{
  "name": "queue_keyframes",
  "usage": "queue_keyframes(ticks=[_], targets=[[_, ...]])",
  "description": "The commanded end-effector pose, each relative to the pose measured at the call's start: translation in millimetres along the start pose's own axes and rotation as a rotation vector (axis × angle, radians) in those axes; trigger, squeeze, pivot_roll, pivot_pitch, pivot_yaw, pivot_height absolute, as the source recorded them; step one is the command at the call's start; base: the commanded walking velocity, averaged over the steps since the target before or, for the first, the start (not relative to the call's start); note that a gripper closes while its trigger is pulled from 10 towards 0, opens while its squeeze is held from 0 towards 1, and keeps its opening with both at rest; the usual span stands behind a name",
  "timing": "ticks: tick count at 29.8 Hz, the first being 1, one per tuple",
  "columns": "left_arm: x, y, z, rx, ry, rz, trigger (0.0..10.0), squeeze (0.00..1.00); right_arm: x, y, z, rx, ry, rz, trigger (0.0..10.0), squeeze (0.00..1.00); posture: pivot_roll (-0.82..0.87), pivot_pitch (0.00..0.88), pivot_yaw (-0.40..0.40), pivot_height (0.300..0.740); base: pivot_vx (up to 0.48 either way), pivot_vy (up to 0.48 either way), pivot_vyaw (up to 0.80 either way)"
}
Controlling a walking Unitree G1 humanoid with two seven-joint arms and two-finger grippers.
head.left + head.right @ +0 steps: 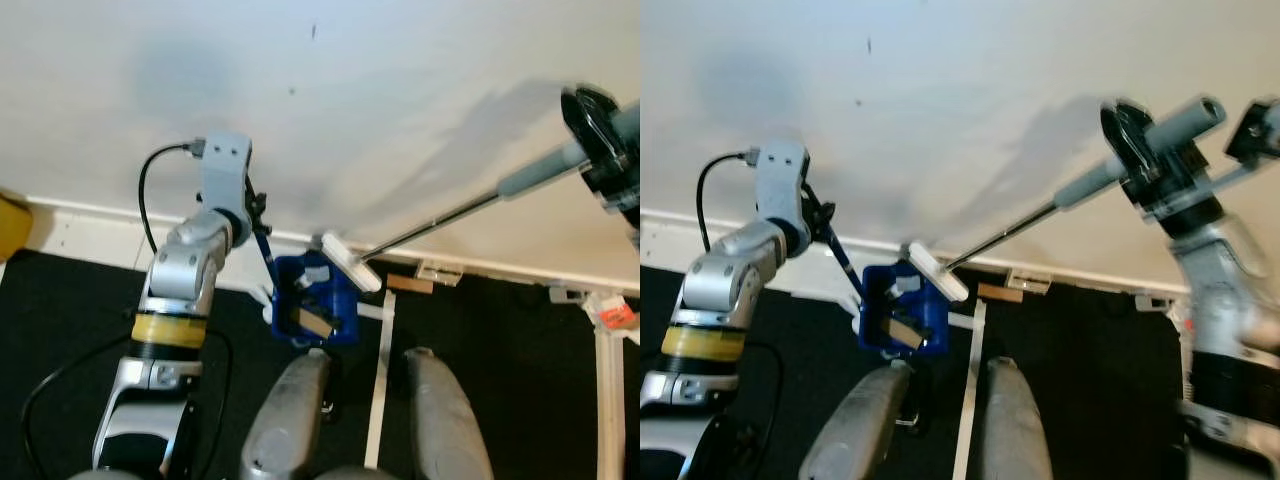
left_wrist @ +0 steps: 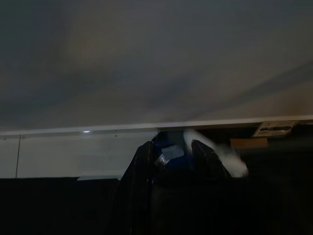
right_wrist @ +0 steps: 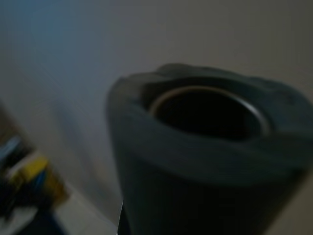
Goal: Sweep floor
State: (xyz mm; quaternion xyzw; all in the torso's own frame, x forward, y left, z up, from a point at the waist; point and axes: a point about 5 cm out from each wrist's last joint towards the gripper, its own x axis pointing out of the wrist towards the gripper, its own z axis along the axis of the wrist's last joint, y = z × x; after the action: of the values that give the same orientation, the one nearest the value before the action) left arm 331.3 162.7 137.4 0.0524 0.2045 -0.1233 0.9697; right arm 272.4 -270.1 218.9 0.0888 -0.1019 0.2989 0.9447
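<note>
Right eye view, right claw [image 1: 1160, 150] gripping broom [image 1: 1040, 215], blue dustpan [image 1: 898, 310] below

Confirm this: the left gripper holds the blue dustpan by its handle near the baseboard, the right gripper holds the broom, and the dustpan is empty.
Not empty. The left eye view shows debris, a brown piece and light scraps, inside the dustpan. The rest stands: the left gripper holds it by its handle near the baseboard, and the right gripper holds the broom.
</note>
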Motion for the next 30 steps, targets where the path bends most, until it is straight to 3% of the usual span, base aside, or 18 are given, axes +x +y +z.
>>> queue_keyframes(ticks=[1, 6, 10, 12, 13, 16, 17, 18, 19, 23, 25, 26, 27, 30], targets=[[3.9, -9.0, -16.9, -0.04, 0.063, -0.067, 10.0, 0.0, -11.5, 0.3, -5.3, -0.023, 0.122, 0.005, 10.0, 0.0, 0.05, 0.26, 0.042, 0.74, 0.0, 0.0, 0.0], [5.8, -9.8, -16.0, -0.038, 0.06, -0.068, 10.0, 0.0, -27.9, -6.1, -4.2, -0.088, 0.221, -0.053, 10.0, 0.0, 0.04, 0.26, 0.042, 0.74, 0.0, 0.0, 0.0], [9.2, -12.3, -16.0, -0.037, 0.059, -0.075, 10.0, 0.0, -40.7, -16.3, -7.7, -0.131, 0.282, -0.184, 10.0, 0.0, 0.01, 0.248, 0.045, 0.74, 0.0, 0.0, 0.0], [11.4, -13.9, -15.9, -0.036, 0.058, -0.08, 10.0, 0.0, -50.9, -26.4, -5.1, -0.158, 0.302, -0.328, 10.0, 0.0, 0.0, 0.238, 0.048, 0.74, 0.0, 0.0, 0.0], [11.4, -13.9, -15.9, -0.036, 0.058, -0.08, 10.0, 0.0, -50.9, -26.4, -5.1, -0.158, 0.302, -0.328, 10.0, 0.0, 0.0, 0.238, 0.048, 0.74, 0.0, 0.0, 0.0], [14.8, -13.6, -14.8, -0.034, 0.056, -0.083, 10.0, 0.0, -73.6, -49.2, 6.0, -0.242, 0.33, -0.597, 10.0, 0.0, -0.02, 0.23, 0.052, 0.74, 0.0, 0.0, 0.0], [14.8, -13.6, -14.8, -0.034, 0.056, -0.083, 10.0, 0.0, -73.6, -49.2, 6.0, -0.242, 0.33, -0.597, 10.0, 0.0, -0.02, 0.23, 0.052, 0.74, 0.0, 0.0, 0.0], [16.7, -13.5, -14.0, -0.032, 0.054, -0.085, 10.0, 0.0, -86.9, -61.5, 14.8, -0.287, 0.33, -0.732, 10.0, 0.0, -0.03, 0.225, 0.055, 0.74, 0.0, 0.0, 0.0], [17.6, -14.0, -13.5, -0.032, 0.053, -0.088, 10.0, 0.0, -93.0, -66.5, 20.4, -0.317, 0.33, -0.79, 10.0, 0.0, -0.04, 0.222, 0.057, 0.74, 0.0, 0.0, 0.0], [19.4, -15.0, -13.1, -0.03, 0.05, -0.093, 10.0, 0.0, -104.6, -77.5, 31.0, -0.385, 0.313, -0.907, 10.0, 0.0, -0.05, 0.218, 0.06, 0.74, 0.0, 0.0, 0.0], [21.8, -15.1, -14.4, -0.031, 0.05, -0.097, 10.0, 0.0, -111.3, -89.2, 45.1, -0.496, 0.213, -1.037, 10.0, 0.0, -0.06, 0.201, 0.065, 0.74, 0.0, 0.0, 0.0], [21.8, -15.1, -14.4, -0.031, 0.05, -0.097, 10.0, 0.0, -111.3, -89.2, 45.1, -0.496, 0.213, -1.037, 10.0, 0.0, -0.06, 0.201, 0.065, 0.74, 0.0, 0.0, 0.0], [22.6, -15.1, -15.8, -0.034, 0.051, -0.1, 10.0, 0.0, -106.7, -92.6, 48.7, -0.544, 0.08, -1.06, 10.0, 0.0, -0.07, 0.19, 0.067, 0.74, 0.0, 0.0, 0.0], [23.4, -15.6, -17.5, -0.04, 0.053, -0.106, 10.0, 0.0, -94.1, -93.5, 40.7, -0.557, -0.052, -1.063, 10.0, 0.0, -0.07, 0.184, 0.072, 0.74, 0.0, 0.0, 0.0]])
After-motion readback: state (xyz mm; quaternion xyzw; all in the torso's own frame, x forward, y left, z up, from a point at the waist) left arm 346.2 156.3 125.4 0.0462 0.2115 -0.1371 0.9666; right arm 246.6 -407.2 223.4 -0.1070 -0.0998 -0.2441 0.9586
